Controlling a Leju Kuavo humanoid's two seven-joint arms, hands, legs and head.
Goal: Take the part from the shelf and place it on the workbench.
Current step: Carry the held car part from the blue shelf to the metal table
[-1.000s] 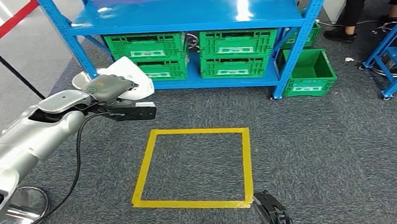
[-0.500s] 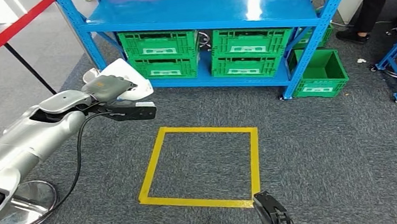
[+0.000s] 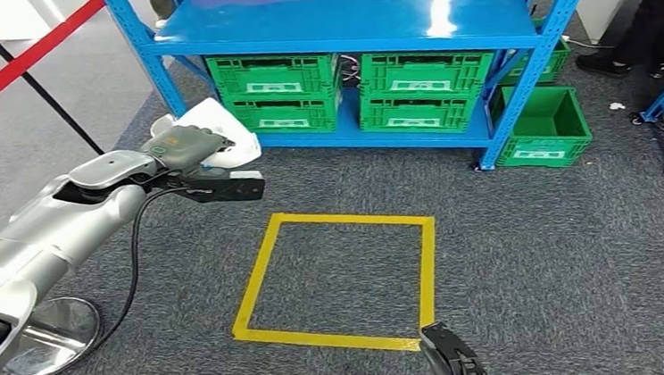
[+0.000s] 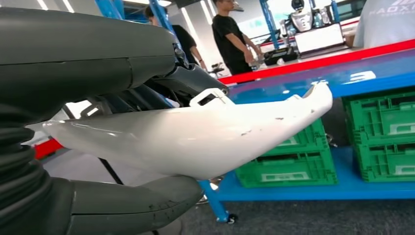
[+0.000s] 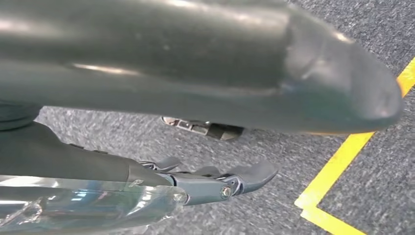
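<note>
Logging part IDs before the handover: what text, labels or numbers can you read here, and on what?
"HAOXI", cut off at the picture's edge: on a person's grey shirt.
White labels on the green crates: too small to read.
White part in the left robot hand: no readable marking.

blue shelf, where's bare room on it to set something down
The blue shelf's top deck lies bare between its uprights. The lower deck is crowded with four green crates, leaving a thin front strip. An open green bin stands beside the right upright. The carpet inside the yellow tape square is bare.
</note>
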